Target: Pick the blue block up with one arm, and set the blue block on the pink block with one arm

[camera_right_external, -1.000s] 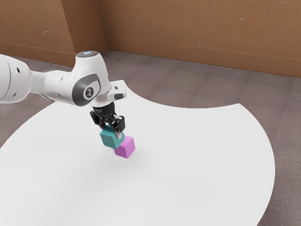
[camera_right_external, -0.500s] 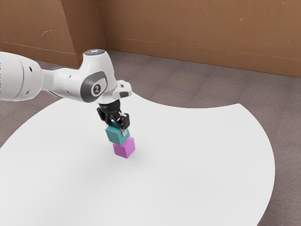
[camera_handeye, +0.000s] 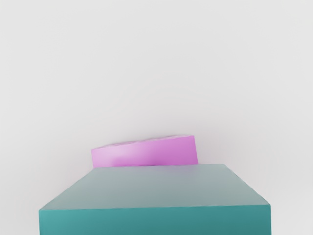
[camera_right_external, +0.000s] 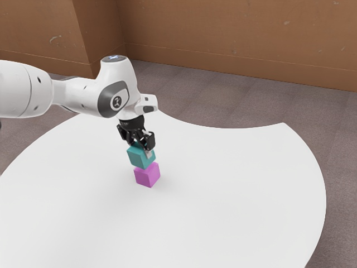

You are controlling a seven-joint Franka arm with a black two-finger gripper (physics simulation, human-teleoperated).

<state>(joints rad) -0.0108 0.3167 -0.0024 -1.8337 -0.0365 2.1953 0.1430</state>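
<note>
The blue block (camera_right_external: pixel 140 157), teal in colour, sits between my black fingers, and my gripper (camera_right_external: pixel 141 148) is shut on it. It hangs directly over the pink block (camera_right_external: pixel 147 175), which rests on the white table (camera_right_external: pixel 234 190). The blue block's underside meets the pink block's top edge in the exterior view; I cannot tell whether they touch. In the wrist view the blue block (camera_handeye: pixel 156 200) lies just under my hand, with part of the pink block (camera_handeye: pixel 146 152) showing past its far edge.
The round white table ends in a curved edge (camera_right_external: pixel 223 127) behind the blocks. Grey carpet (camera_right_external: pixel 268 100) and a brown wall (camera_right_external: pixel 223 33) lie beyond. My white arm (camera_right_external: pixel 61 97) comes in from the exterior view's left.
My gripper has carried the blue block toward the exterior view's right, from beside the pink block to directly over it. The pink block has not moved.
</note>
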